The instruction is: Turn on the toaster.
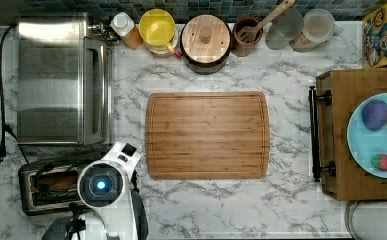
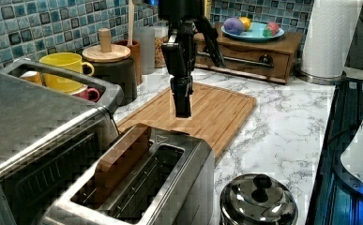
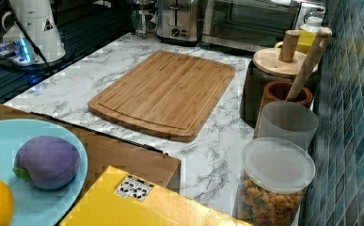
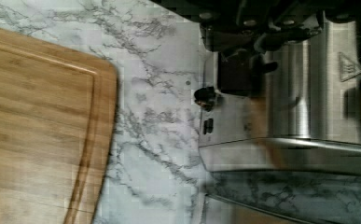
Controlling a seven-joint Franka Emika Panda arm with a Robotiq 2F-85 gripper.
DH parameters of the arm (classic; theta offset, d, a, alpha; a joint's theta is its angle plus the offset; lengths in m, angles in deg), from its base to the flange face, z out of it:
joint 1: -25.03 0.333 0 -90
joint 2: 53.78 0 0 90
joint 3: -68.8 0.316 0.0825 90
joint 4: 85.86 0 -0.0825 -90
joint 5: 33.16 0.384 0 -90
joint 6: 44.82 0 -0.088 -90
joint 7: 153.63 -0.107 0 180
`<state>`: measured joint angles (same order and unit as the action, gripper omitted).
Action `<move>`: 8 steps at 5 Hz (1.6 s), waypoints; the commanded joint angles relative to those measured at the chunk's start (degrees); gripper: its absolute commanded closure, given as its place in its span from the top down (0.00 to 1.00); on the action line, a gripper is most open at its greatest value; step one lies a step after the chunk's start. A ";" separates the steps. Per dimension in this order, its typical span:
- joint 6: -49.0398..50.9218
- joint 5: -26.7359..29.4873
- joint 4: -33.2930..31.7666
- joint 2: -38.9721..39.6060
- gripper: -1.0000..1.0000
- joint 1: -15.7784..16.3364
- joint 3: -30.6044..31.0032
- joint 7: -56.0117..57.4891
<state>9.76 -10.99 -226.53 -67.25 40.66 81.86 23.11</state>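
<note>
We find the toaster [image 2: 141, 183] on the bench beside the toaster oven [image 2: 34, 122], its long slots running toward the cutting board [image 2: 207, 110]. Our jaws hang just above its lever end; they are closed.

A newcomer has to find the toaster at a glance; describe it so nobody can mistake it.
Start at the big steel toaster oven in the top view's left part of the marble counter. Just below it in the top view, beside the cutting board, sits the toaster. It is the smaller steel box with two long open slots on top, one holding a brown slice; the oven has a front door and long handle.
</note>
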 commanded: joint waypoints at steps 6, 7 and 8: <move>-4.29 6.48 3.46 3.32 0.00 2.98 0.47 1.00; -4.75 3.91 4.26 6.03 0.00 2.68 1.39 -1.22; -4.29 0.60 5.83 10.40 0.00 1.94 2.84 -4.57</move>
<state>5.96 -9.35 -227.20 -60.26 41.16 83.25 21.74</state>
